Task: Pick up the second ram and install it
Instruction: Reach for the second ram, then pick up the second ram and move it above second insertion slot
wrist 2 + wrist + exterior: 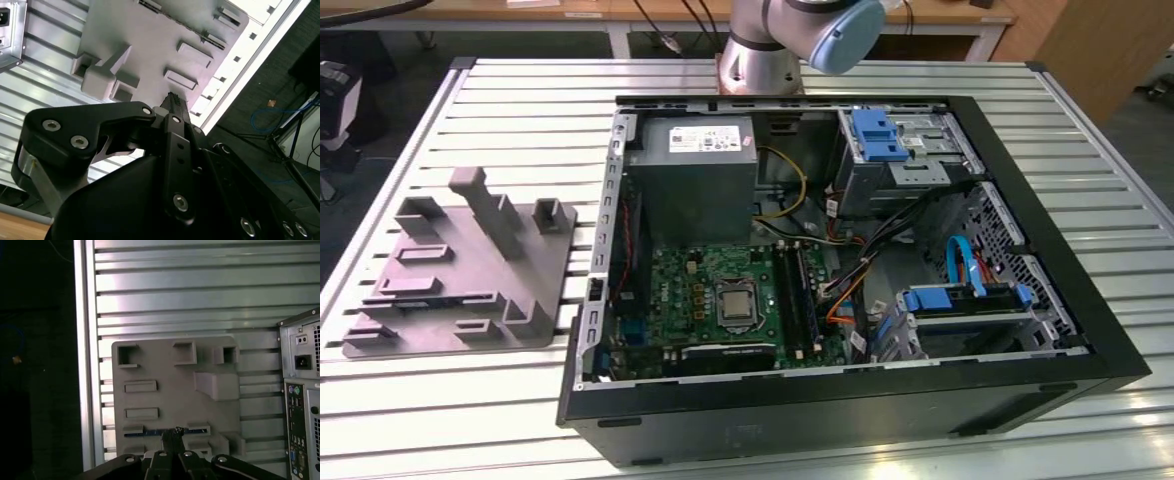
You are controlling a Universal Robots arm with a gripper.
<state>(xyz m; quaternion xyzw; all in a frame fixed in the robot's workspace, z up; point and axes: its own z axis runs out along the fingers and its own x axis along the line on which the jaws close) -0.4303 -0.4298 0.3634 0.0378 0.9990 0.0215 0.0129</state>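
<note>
- The second ram (pixel 151 432) stands on its long edge in slotted holders of the grey fixture (pixel 165 370), in the row nearest the gripper; it shows as a thin dark blue strip
- In the first wrist view the gripper (pixel 175 432) has its fingers drawn together to a narrow tip, with no gap visible; the tip covers the middle of the strip; I cannot tell whether it touches it
- In the second wrist view the gripper's (pixel 173 98) tip is equally narrow
- One fixture on the slatted table (pixel 520 90); three square pockets along its far edge, two rectangular pads, one tall block
- One open computer case (pixel 1067 330) just beside it, ports facing the fixture
- Inside: one green motherboard (pixel 680 290); one power supply (pixel 700 170); two blue drive brackets (pixel 878 135)
</note>
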